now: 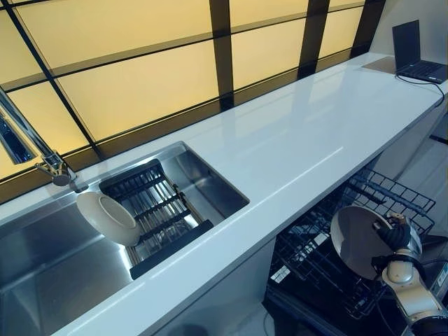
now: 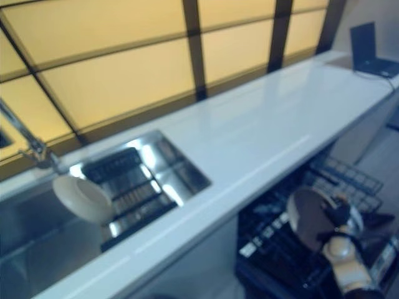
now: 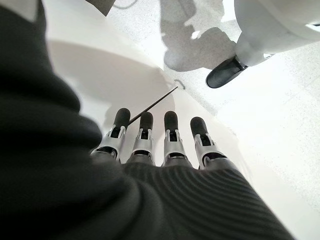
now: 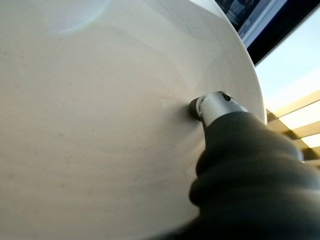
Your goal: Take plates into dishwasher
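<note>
- Backlit amber wall panels [image 1: 140, 84] with dark frames run behind a long white counter [image 1: 308, 140] that crosses our view.
- We see a steel sink [image 1: 42, 259] set into the counter, with a tap [image 1: 42, 157] arching over its far rim.
- Inside the sink, a dark slatted rack [image 1: 157, 213] sits at the right side, and one white bowl [image 1: 108, 218] leans tilted at the rack's left edge.
- We count two pieces of crockery in all: the bowl in the sink and one plate [image 1: 360, 241].
- Below the counter's front edge, a black wire dishwasher basket [image 1: 392, 192] stands pulled out; we make out nothing loaded in it apart from the plate above it.
- Our right hand [image 1: 397, 234] grips the plate, holding it on edge over the wire basket; in the right wrist view the thumb [image 4: 212, 106] presses on the plate's pale face, and the other fingers are hidden behind it.
- Our left hand [image 3: 165, 150] shows only in its own wrist view, fingers straight and holding nothing, beside a white panel [image 3: 100, 75].
- One open laptop [image 1: 416, 49] sits at the counter's far right end.
</note>
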Robot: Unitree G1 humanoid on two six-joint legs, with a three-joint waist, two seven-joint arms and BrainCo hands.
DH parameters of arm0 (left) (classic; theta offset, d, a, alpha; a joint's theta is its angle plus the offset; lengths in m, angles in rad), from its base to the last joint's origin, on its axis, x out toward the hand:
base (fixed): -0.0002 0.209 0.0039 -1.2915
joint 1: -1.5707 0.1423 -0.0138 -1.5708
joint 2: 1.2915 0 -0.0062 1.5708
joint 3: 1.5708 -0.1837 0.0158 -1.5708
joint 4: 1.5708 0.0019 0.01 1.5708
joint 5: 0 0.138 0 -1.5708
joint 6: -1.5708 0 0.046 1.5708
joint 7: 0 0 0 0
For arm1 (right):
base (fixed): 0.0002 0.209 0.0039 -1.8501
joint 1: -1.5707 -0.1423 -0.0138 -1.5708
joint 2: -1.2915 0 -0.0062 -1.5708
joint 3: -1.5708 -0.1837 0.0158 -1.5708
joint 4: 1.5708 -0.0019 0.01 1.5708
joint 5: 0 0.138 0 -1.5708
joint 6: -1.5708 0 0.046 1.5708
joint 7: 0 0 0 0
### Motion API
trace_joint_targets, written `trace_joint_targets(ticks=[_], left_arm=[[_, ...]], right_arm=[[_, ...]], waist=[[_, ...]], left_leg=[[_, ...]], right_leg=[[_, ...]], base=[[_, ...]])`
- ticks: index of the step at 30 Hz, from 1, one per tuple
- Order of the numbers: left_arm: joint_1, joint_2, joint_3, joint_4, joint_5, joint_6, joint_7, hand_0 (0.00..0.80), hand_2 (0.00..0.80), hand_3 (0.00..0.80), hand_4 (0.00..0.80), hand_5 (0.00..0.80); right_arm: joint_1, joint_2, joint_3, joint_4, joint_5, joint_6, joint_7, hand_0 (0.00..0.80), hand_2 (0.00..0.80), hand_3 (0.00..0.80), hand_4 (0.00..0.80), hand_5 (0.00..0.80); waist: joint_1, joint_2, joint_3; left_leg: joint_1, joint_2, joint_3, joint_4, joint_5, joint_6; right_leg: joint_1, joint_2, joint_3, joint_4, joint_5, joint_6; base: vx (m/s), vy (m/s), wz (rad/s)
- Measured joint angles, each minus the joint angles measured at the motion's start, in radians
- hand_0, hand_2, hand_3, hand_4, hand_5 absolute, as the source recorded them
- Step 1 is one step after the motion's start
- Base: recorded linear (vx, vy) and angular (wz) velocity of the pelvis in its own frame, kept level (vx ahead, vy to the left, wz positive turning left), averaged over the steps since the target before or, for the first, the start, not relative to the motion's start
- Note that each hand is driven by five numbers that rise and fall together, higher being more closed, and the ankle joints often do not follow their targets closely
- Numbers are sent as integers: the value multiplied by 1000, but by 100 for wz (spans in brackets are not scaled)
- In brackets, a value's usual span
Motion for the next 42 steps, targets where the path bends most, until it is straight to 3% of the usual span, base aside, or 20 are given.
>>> trace_joint_targets(ticks=[8,42], left_arm=[[0,0,0,-9,28,7,-3,0,0,0,0,0],[-4,32,-1,-25,45,11,-33,0,0,0,0,0]], right_arm=[[0,57,61,66,-32,-11,0,800,800,800,800,800],[-1,78,177,300,-151,-4,8,800,800,800,800,800]], waist=[[9,-1,0],[60,-32,-1]], left_leg=[[0,0,-3,1,0,0],[12,3,-28,3,5,-7]], right_leg=[[3,-1,-5,0,0,0],[30,0,-27,0,-3,-4]], base=[[0,0,0],[3,-4,1]])
